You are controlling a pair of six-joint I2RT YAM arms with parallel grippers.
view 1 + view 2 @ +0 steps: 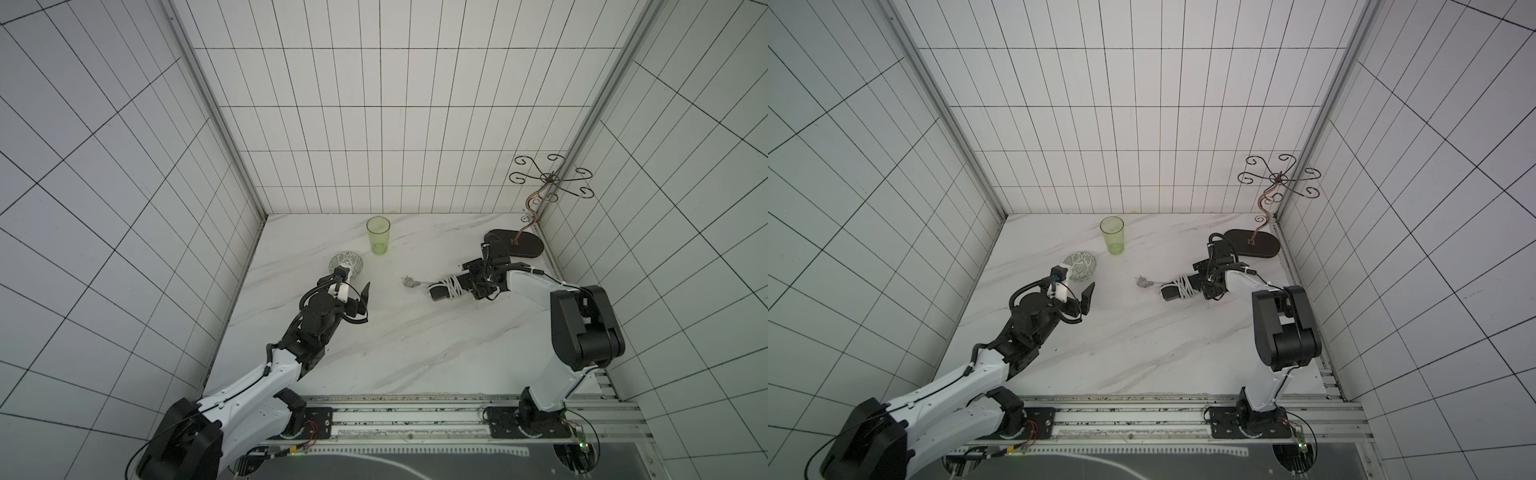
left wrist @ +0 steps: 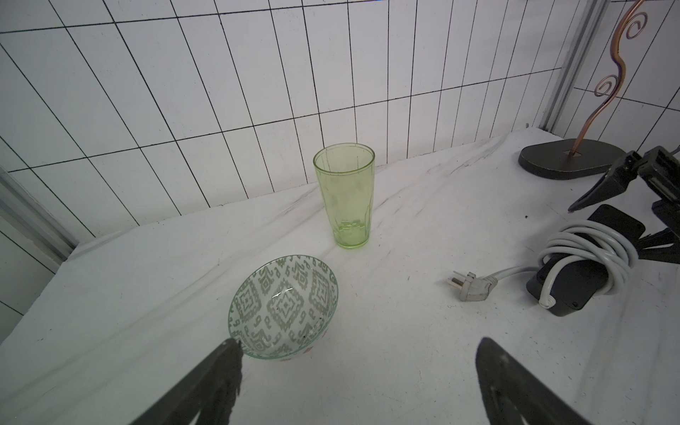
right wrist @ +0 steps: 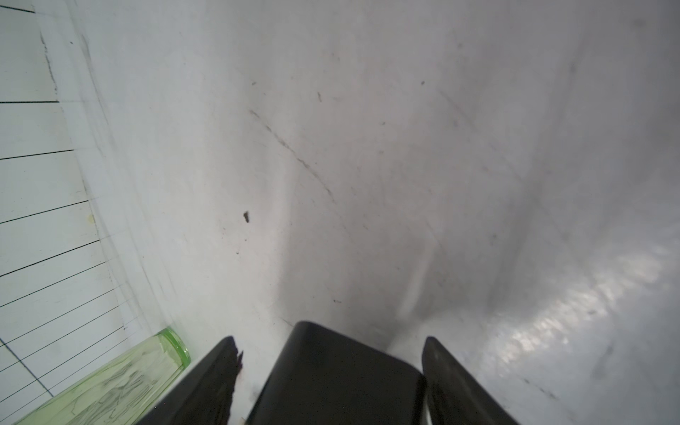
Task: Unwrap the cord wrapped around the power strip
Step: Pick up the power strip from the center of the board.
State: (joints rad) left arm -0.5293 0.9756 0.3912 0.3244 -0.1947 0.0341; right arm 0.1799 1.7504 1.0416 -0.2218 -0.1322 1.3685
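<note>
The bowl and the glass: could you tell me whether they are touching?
Apart. The left wrist view shows bare table between the bowl and the glass.

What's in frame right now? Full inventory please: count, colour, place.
power strip: 1, black, lying flat right of the table's centre
cord: 1, white, coiled around the power strip's middle
plug: 1, grey, on the cord's free end, on the table toward centre
tumbler: 1, clear green, upright near the back wall
bowl: 1, white with grey-green pattern, upright, near the tumbler on its left-arm side
stand: 1, dark oval base, copper curled stem, back right corner
tabletop: 1, white marble
walls: 3, white tile
left tool: 1, black, open, empty, by the bowl
right tool: 1, black, straddling the power strip's end, gap on one side
</note>
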